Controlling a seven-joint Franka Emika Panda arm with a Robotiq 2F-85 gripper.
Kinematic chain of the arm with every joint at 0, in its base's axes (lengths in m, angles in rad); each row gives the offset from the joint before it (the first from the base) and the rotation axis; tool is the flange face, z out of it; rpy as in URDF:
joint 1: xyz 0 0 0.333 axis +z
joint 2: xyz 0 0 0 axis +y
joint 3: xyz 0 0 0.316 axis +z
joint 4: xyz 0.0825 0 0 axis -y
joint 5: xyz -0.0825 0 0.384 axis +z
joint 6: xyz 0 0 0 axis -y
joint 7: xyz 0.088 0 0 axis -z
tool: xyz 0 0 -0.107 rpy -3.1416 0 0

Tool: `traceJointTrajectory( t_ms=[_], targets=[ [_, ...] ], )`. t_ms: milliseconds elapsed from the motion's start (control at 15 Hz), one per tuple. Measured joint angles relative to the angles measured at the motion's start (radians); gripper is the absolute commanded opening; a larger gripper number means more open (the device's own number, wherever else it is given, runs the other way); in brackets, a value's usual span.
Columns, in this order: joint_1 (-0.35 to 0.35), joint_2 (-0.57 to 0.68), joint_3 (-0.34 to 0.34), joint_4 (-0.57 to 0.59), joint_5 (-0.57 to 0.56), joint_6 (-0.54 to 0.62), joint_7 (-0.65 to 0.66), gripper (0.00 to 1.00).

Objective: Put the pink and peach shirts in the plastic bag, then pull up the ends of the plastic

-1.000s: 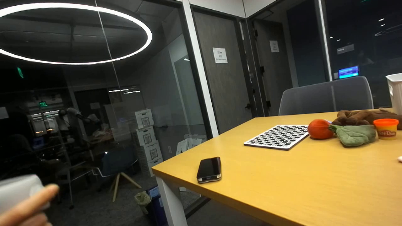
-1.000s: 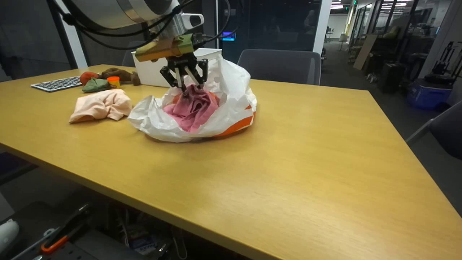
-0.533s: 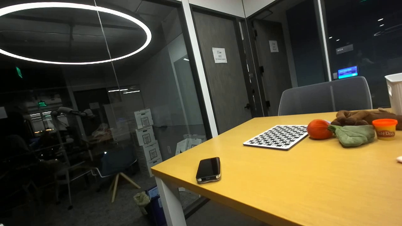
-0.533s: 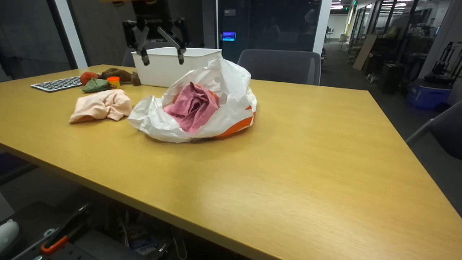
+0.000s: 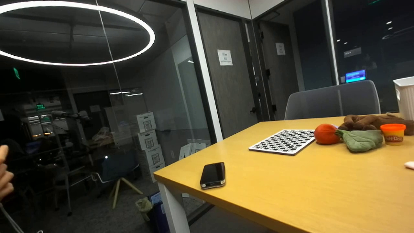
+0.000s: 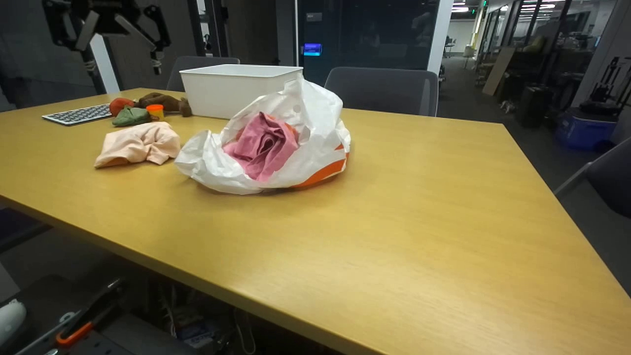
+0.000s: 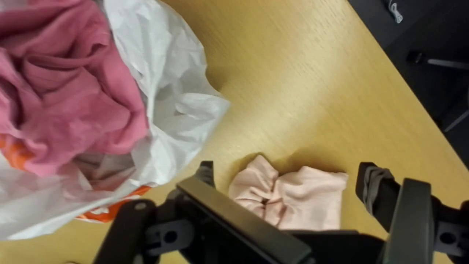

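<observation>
The pink shirt [image 6: 266, 148] lies bunched in the mouth of the white plastic bag [image 6: 320, 123], which sits slumped with one side standing higher. Left of the bag in that exterior view, the crumpled peach shirt [image 6: 138, 144] rests on the table. My gripper [image 6: 124, 68] hangs well above the table, its fingers wide apart with nothing between them. From the wrist view, the peach shirt [image 7: 307, 198] appears below and between the spread fingertips, partly covered by the gripper [image 7: 287, 176]. The pink shirt [image 7: 73, 102] and bag [image 7: 172, 91] fill the upper left there.
A white bin [image 6: 236, 93] stands behind the bag. Near it are a brown plush [image 5: 375, 123], a Play-Doh tub [image 5: 393, 134], a green cloth leaf [image 5: 360, 140], a red-orange ball [image 5: 326, 134] and a checkered board [image 5: 283, 141]. A phone [image 5: 212, 175] lies near the table corner.
One second ago my gripper was down at the pink shirt in the bag. It has opened, risen and moved left in the exterior view to above the peach shirt's side; the pink shirt stayed in the bag.
</observation>
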Motion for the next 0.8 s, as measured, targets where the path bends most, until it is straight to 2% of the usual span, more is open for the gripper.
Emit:
traceJointTrajectory(
  t_ms=[200, 533, 800],
  targets=[
    [0.063, 0.005, 0.053, -0.021, 0.001, 0.018, 0.014, 1.0],
    [0.068, 0.006, 0.058, -0.026, 0.001, 0.02, 0.016, 1.0],
    [0.081, 0.071, 0.059, -0.035, 0.006, 0.199, 0.001, 1.0]
  ],
)
